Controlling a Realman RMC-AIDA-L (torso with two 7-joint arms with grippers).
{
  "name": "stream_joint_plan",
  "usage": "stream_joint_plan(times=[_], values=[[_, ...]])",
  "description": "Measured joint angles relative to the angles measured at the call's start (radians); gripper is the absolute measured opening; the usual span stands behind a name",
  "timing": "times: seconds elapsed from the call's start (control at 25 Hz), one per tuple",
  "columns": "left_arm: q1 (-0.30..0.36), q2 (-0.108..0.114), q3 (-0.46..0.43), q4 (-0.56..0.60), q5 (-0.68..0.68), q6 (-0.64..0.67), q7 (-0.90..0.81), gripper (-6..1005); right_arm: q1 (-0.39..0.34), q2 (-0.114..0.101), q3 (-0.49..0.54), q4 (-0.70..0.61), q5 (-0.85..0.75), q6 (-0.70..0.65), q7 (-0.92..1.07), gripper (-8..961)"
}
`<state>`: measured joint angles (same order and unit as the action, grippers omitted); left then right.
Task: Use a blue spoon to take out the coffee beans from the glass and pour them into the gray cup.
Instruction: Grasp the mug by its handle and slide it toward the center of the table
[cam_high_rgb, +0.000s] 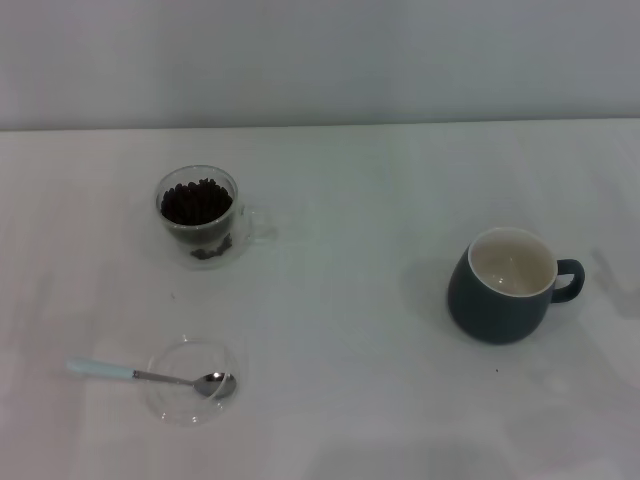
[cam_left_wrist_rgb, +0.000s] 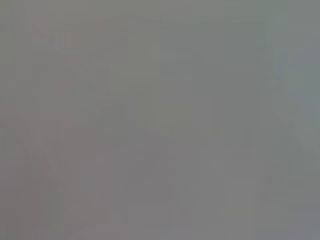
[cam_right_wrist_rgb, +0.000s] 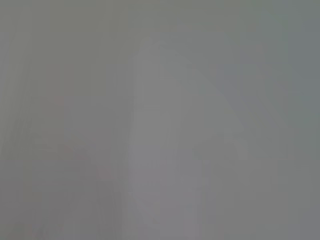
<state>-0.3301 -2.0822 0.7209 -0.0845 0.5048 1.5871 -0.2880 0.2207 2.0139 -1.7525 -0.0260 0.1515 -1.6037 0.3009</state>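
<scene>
Here, blue spoon (cam_high_rgb: 150, 376) on dish (cam_high_rgb: 193, 396).

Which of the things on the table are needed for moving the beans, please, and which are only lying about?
Needed:
- blue spoon, its bowl resting in the dish
- coffee beans
- glass holding the beans
- gray cup, nothing visible inside

Just there:
- shallow glass dish under the spoon
- white table

Neither gripper is in view.
</scene>
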Motion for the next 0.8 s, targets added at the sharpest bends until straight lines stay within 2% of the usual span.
stream_joint_plan(times=[0.8], values=[[-0.005, 0.001, -0.008, 0.000, -0.011, -0.025, 0.001, 714, -0.026, -0.005, -0.035, 0.002, -0.035, -0.022, -0.002, 753]])
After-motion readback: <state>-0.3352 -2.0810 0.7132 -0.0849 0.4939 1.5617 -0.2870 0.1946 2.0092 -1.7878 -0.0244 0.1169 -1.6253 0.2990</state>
